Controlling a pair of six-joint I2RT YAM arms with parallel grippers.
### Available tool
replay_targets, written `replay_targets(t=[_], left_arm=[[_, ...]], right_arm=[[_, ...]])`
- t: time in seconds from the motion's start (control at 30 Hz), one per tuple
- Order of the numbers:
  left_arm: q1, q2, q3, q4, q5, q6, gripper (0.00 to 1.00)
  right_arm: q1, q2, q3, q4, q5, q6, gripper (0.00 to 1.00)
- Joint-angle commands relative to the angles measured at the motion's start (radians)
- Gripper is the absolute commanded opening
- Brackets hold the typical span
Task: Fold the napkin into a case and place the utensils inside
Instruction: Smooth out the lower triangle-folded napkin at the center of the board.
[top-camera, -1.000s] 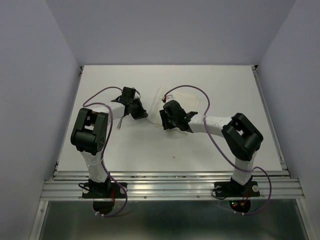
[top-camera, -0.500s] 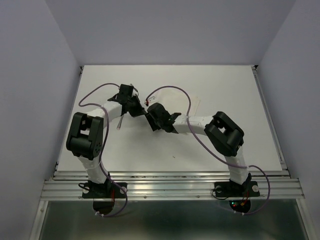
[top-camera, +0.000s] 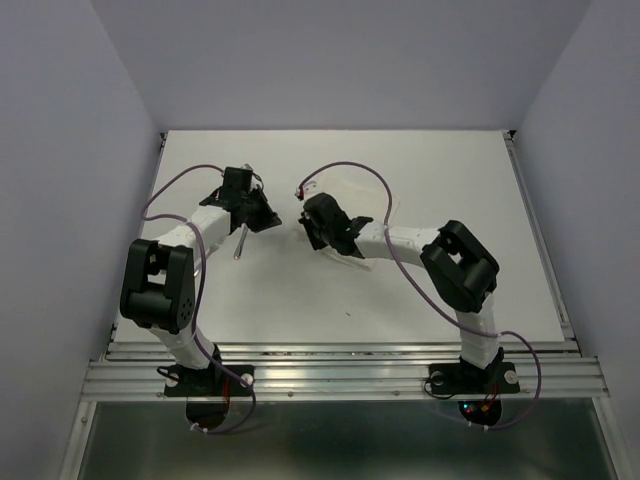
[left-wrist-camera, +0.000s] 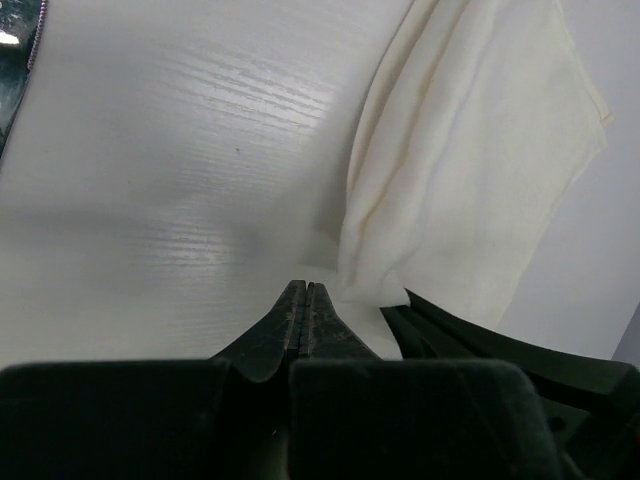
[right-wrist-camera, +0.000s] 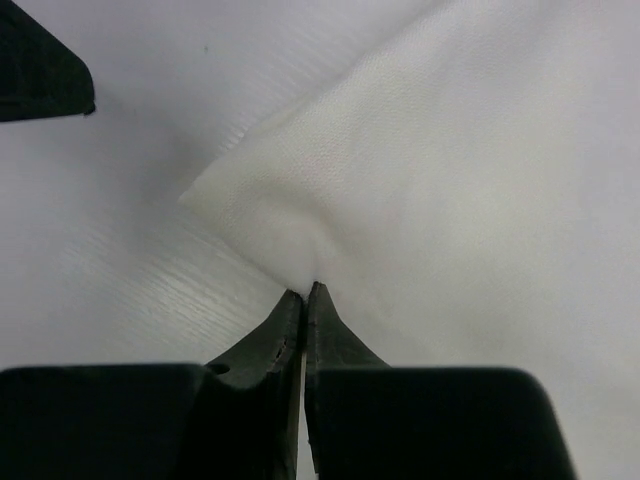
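Note:
The white napkin (top-camera: 355, 200) lies at mid-table, hard to tell from the tabletop. It fills the right of the right wrist view (right-wrist-camera: 470, 150) and hangs in soft folds in the left wrist view (left-wrist-camera: 470, 170). My right gripper (top-camera: 306, 222) is shut on the napkin's edge beside a corner (right-wrist-camera: 305, 290). My left gripper (top-camera: 264, 218) is shut and empty (left-wrist-camera: 305, 287), its tips just left of the napkin's lower corner. One silver utensil (top-camera: 240, 243) lies under the left forearm; its shiny end shows at the left wrist view's top-left edge (left-wrist-camera: 18, 50). No folded case is in view.
The right gripper's black fingers (left-wrist-camera: 460, 325) sit close to the right of my left jaws. The left gripper shows as a dark shape (right-wrist-camera: 40, 70) at the right wrist view's top left. Purple cables (top-camera: 345, 168) loop over both arms. Walls close in the table (top-camera: 450, 290).
My right gripper has moved left and slightly away, and shut on the napkin's edge. My left gripper has drawn back to the left and farther up the table.

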Motion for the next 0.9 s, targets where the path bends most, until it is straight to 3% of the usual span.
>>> replay_targets(t=[0.0,0.23,0.27,0.33,0.43,0.53,0.87], left_arm=[[0.003,-0.045,-0.007,-0.004,0.0,0.029,0.0],[0.005,-0.042,-0.004,-0.014,-0.004,0.035,0.0],[0.005,-0.042,-0.006,-0.017,-0.006,0.035,0.0],[0.006,-0.045,-0.006,-0.021,-0.015,0.034,0.0],[0.008,-0.06,-0.012,-0.027,-0.044,0.025,0.0],[0.012,-0.098,-0.027,-0.017,-0.059,0.016,0.0],[-0.017,-0.037,-0.026,0.012,0.013,0.029,0.0]], right_arm=[[-0.04,-0.122,-0.01,0.045,-0.137,-0.005,0.01],[-0.059,-0.154,-0.043,0.044,-0.251,0.02,0.05],[-0.059,-0.15,-0.045,0.044,-0.251,0.026,0.17],[-0.068,-0.136,-0.045,0.044,-0.283,0.046,0.5],[-0.068,-0.133,-0.05,0.044,-0.277,0.052,0.57],[-0.068,-0.142,-0.057,0.044,-0.27,0.052,0.57],[-0.088,-0.14,-0.077,0.031,-0.179,0.103,0.31]])
